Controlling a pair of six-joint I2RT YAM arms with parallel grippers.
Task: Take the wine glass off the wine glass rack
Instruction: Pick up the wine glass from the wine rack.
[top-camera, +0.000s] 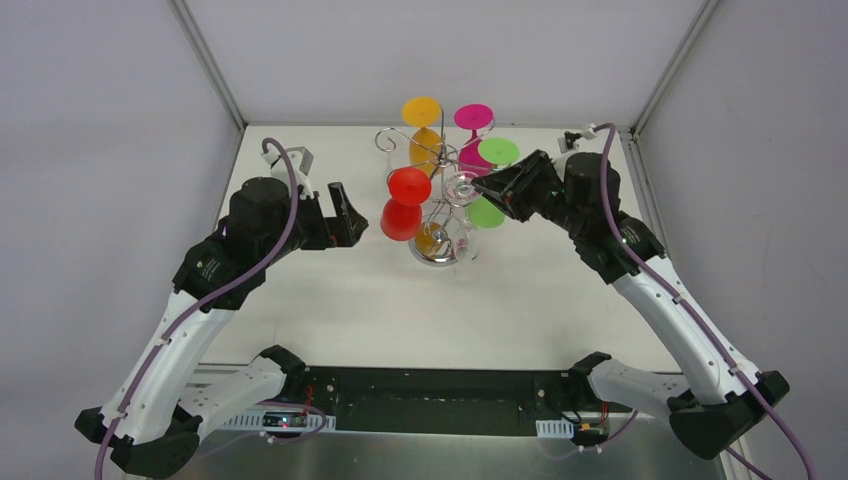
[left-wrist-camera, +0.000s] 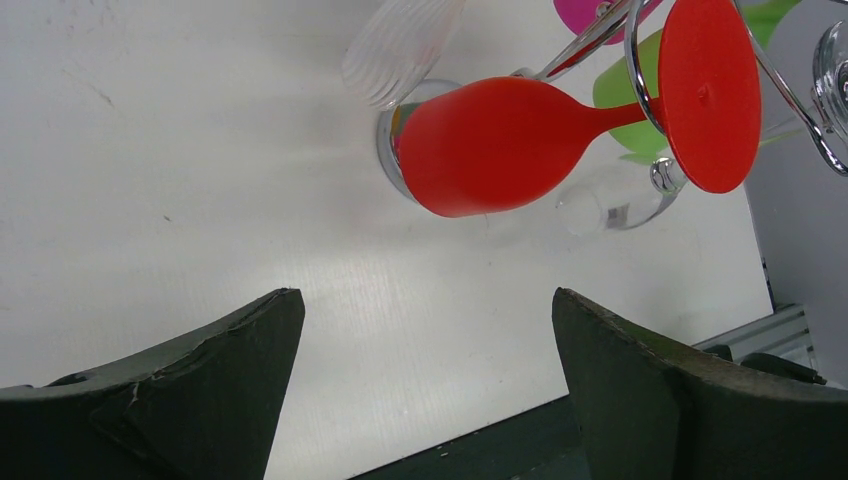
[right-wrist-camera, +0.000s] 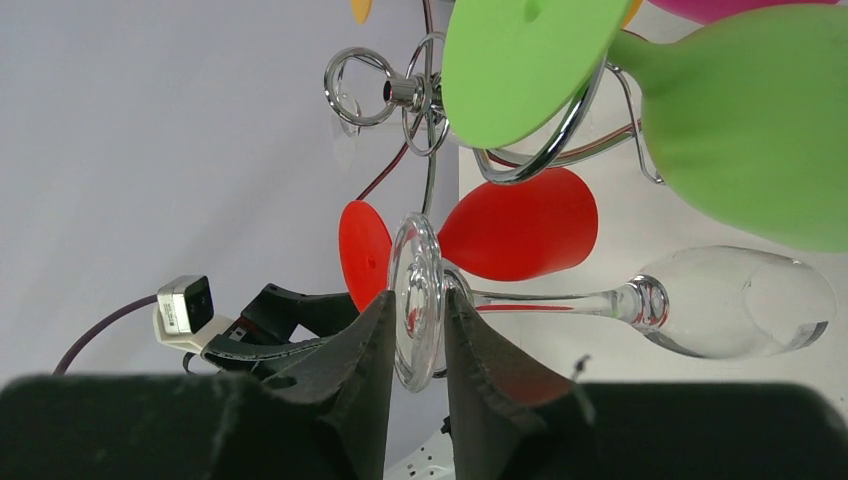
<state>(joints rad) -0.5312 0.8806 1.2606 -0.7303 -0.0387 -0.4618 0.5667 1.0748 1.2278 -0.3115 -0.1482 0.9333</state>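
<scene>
The wine glass rack (top-camera: 441, 158), a silver wire stand on a round chrome base (top-camera: 432, 256), stands mid-table with coloured glasses hanging upside down from it. A clear wine glass (right-wrist-camera: 740, 300) hangs on the rack's near right arm, its round foot (top-camera: 462, 187) uppermost. My right gripper (right-wrist-camera: 420, 295) is closing on that foot, one finger on each face of the disc. My left gripper (top-camera: 345, 215) hovers open left of the rack, facing the red glass (left-wrist-camera: 490, 145), with nothing between its fingers.
Red (top-camera: 409, 185), orange (top-camera: 421, 112), magenta (top-camera: 473, 117) and green (top-camera: 498, 151) glasses hang close around the clear one. The green glass (right-wrist-camera: 750, 120) sits right above my right fingers. White walls and metal posts enclose the table at the back and sides.
</scene>
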